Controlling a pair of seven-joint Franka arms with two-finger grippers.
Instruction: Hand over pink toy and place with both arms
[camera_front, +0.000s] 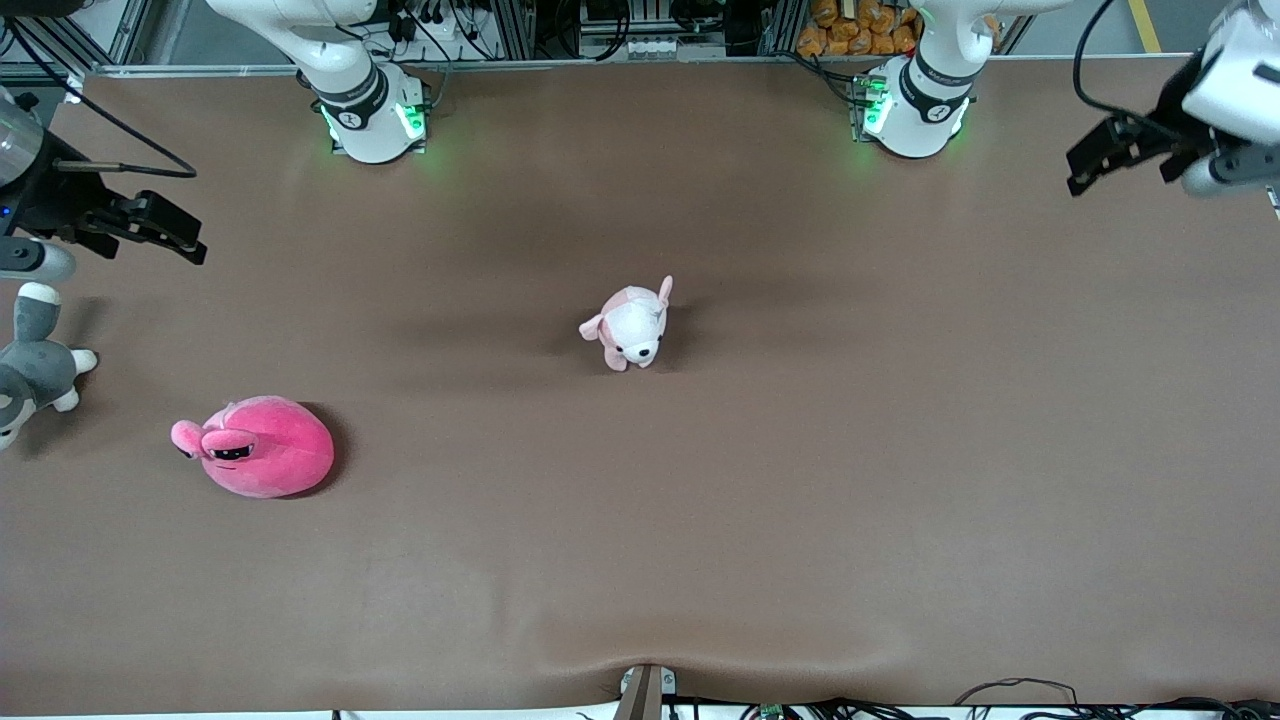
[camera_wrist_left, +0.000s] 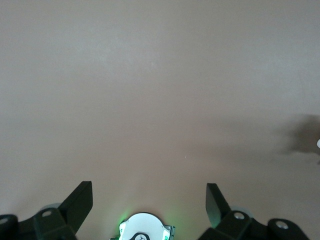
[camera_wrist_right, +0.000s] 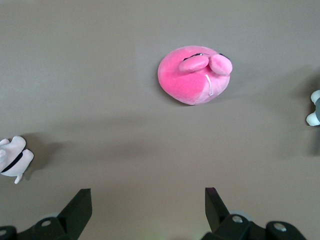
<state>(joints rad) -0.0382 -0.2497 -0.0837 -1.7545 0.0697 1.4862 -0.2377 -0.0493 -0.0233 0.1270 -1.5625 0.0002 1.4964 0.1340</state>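
The pink toy (camera_front: 262, 459), a round hot-pink plush with bulging half-lidded eyes, lies on the brown table toward the right arm's end. It also shows in the right wrist view (camera_wrist_right: 194, 75), some way ahead of the fingers. My right gripper (camera_front: 172, 232) is open and empty, up over the table's edge at the right arm's end; its own view (camera_wrist_right: 148, 200) shows bare table between the fingers. My left gripper (camera_front: 1095, 160) is open and empty, up over the left arm's end, far from the toy; its own view (camera_wrist_left: 149, 200) shows mostly bare table.
A small pale pink-and-white puppy plush (camera_front: 630, 325) sits at the table's middle and shows in the right wrist view (camera_wrist_right: 12, 155). A grey-and-white plush animal (camera_front: 30, 372) lies at the right arm's end, farther from the camera than the pink toy. The left arm's base (camera_wrist_left: 145, 230) shows below its fingers.
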